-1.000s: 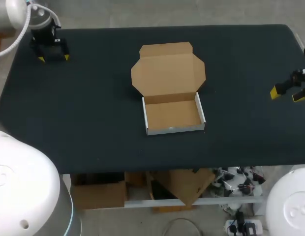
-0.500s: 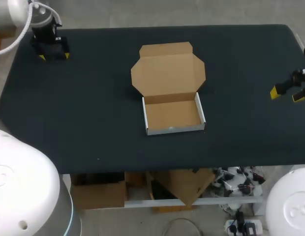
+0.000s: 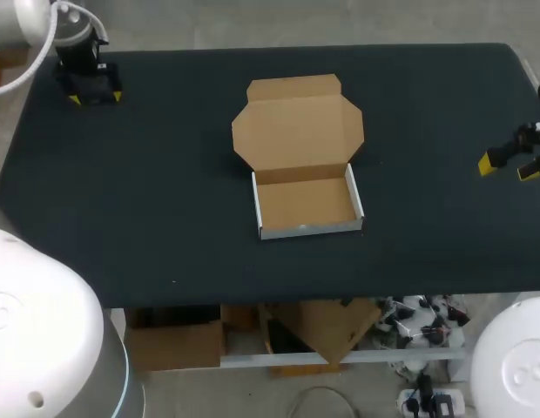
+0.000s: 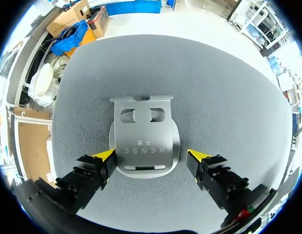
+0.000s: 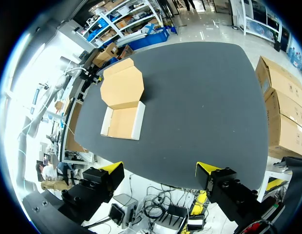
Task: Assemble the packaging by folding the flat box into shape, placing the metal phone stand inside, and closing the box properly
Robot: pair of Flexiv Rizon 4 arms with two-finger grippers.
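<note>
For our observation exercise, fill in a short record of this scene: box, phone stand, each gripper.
box: folded, empty, mid table
lid: open, laid back flat
phone stand: flat on table, outside box
left gripper: open, straddling phone stand, far left corner
right gripper: open, empty, right table edge

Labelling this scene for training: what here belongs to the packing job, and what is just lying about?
For the job: cardboard box, lid open; metal phone stand, between the fingers of the open left gripper.
Just there: black table; right gripper, open, holding nothing.
</note>
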